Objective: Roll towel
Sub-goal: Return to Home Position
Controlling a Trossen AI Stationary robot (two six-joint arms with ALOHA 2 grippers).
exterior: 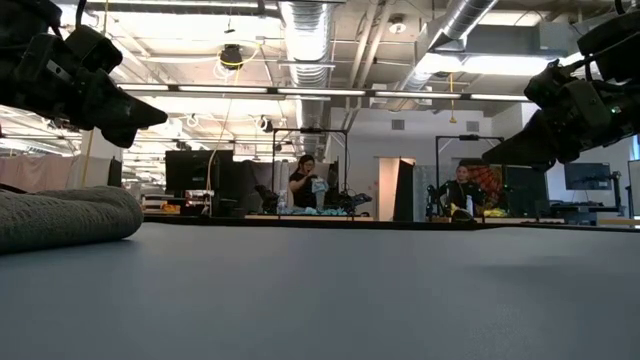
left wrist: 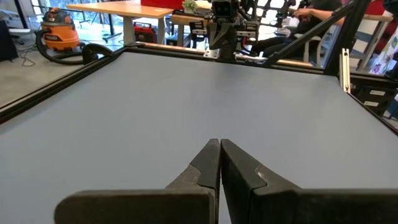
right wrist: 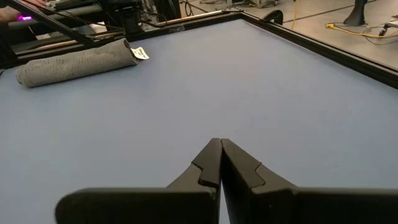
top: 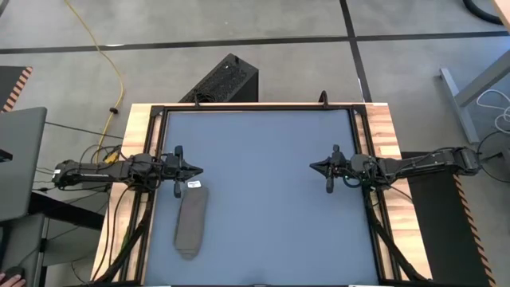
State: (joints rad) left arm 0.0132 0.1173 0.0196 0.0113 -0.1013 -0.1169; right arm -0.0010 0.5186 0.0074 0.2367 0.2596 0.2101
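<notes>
Left gripper (top: 198, 170): fingers pressed together, empty, raised over the table's (top: 271, 215) left side. Right gripper (top: 313, 166): likewise closed and empty, raised at the right, facing it. Towel (top: 191, 221): rolled, lying near-left on the table, just beside the left gripper; white tag (top: 194, 184) at its far end.

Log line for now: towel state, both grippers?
towel: taupe soft cloth towel rolled, not held | left gripper: shut, empty, raised near towel | right gripper: shut, empty, raised

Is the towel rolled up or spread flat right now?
Rolled: the towel lies as one narrow log, white tag at one end.
</notes>
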